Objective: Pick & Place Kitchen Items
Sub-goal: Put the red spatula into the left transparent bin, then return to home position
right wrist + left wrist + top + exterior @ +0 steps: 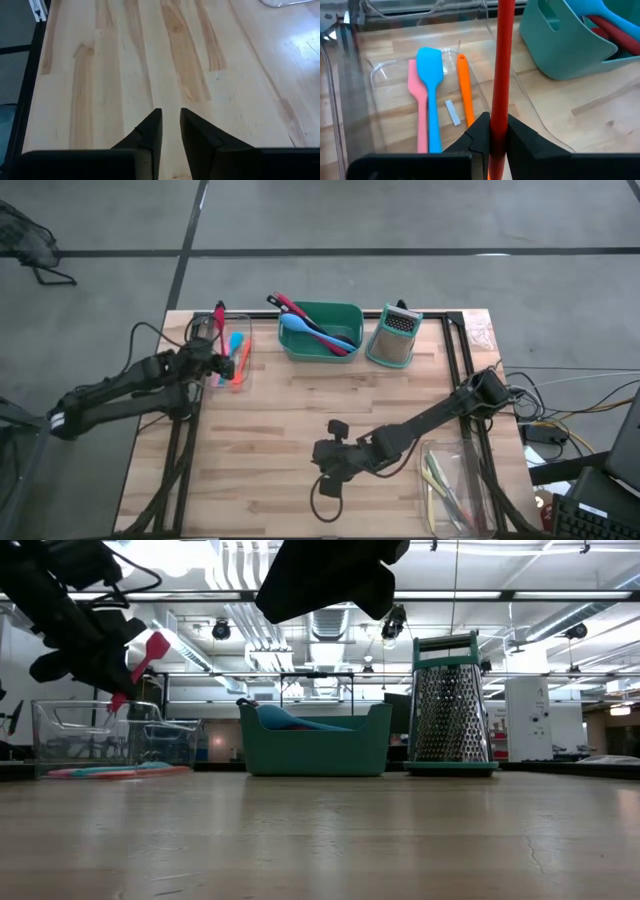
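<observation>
**benchwatcher:** So the step in hand looks like a drop-off. The clear tray point(228, 362) is sitting at the bench's point(300, 430) far left corner, with pink, blue and orange utensils already lying in it. The left gripper point(498, 131) is being held right above it, clamped tight on the red spatula point(501, 60). How should the release be handled?

**tongs_fan:** The handle is being held nearly upright, so it should probably be tilted to lie alongside the others before being released low. The right gripper point(170, 125) is being kept over bare wood near the front edge, fingers nearly together, nothing held.
</observation>
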